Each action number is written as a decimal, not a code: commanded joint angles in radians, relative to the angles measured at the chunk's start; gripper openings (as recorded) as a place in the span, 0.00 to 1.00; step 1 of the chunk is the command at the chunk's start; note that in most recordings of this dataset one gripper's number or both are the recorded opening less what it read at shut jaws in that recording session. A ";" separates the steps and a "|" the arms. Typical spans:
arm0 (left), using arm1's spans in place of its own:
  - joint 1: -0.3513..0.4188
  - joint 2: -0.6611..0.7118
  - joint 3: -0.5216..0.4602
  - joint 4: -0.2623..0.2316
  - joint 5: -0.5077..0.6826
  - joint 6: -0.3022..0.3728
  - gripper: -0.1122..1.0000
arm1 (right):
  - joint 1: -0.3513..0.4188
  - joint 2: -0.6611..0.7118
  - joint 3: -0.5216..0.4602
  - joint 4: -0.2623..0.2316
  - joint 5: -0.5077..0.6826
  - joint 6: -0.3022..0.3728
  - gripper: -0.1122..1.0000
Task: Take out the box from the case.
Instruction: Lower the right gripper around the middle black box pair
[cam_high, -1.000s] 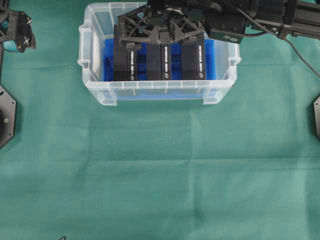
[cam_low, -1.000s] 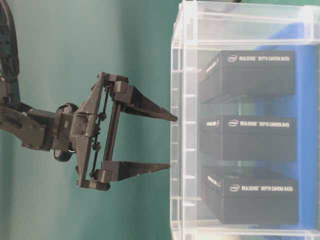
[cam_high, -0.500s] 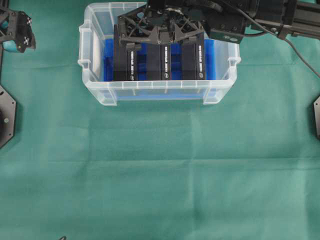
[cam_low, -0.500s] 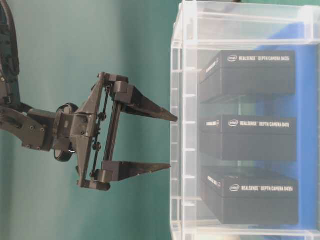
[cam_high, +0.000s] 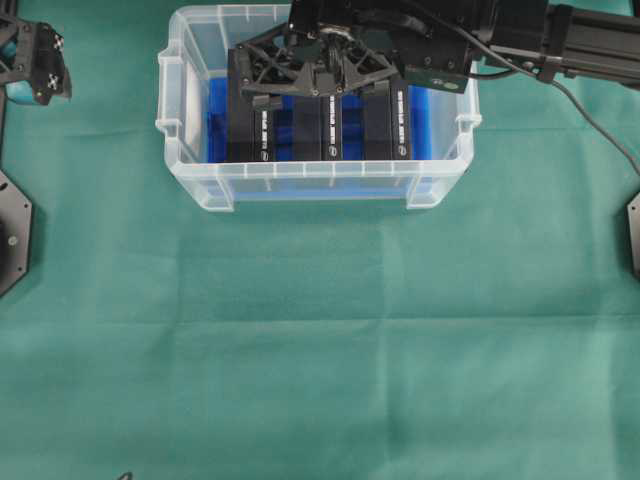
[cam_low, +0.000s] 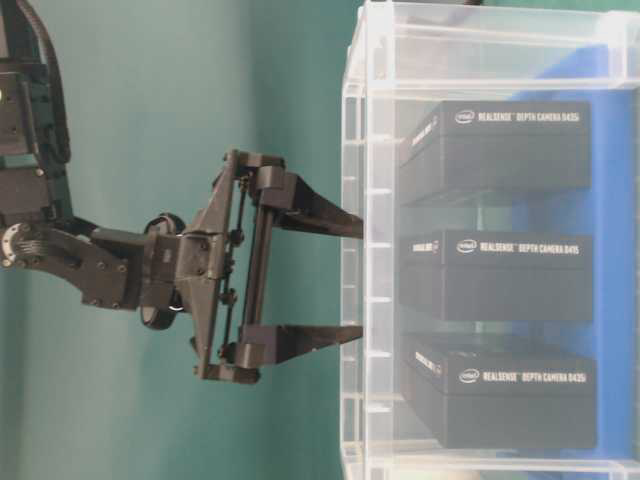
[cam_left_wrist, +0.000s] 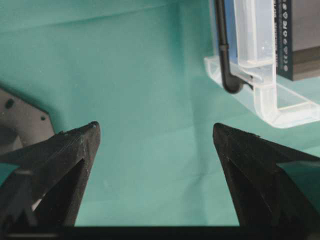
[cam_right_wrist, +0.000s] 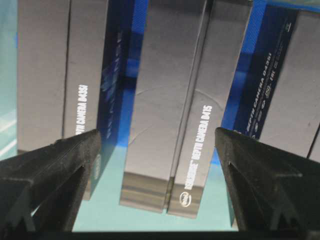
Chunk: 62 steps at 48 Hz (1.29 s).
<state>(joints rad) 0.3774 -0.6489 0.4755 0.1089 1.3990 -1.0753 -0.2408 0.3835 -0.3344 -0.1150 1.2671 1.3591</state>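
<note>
We see the right gripper with fingers spread wide, holding nothing, poised over the case. Directly between those fingers stands the middle box; a left box and a right box flank it just outside each fingertip, leaving narrow blue gaps. All three are matte black cardboard slabs with white lettering, upright on a blue lining. The case is clear, rigid plastic with rim handles. The left gripper, fingers wide and empty, hangs over green cloth on the desk, well apart from the case.
</note>
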 joint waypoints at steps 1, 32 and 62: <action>0.003 -0.005 -0.017 0.002 -0.003 0.002 0.94 | -0.006 -0.021 0.000 -0.003 -0.017 0.000 0.95; 0.003 -0.005 -0.017 0.002 -0.006 0.002 0.94 | -0.029 -0.021 0.089 -0.003 -0.114 0.000 0.95; 0.002 -0.006 -0.015 0.002 -0.014 0.003 0.94 | -0.029 0.006 0.135 0.008 -0.184 0.003 0.95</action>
<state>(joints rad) 0.3789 -0.6489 0.4771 0.1089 1.3898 -1.0738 -0.2715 0.4096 -0.1887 -0.1104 1.0922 1.3622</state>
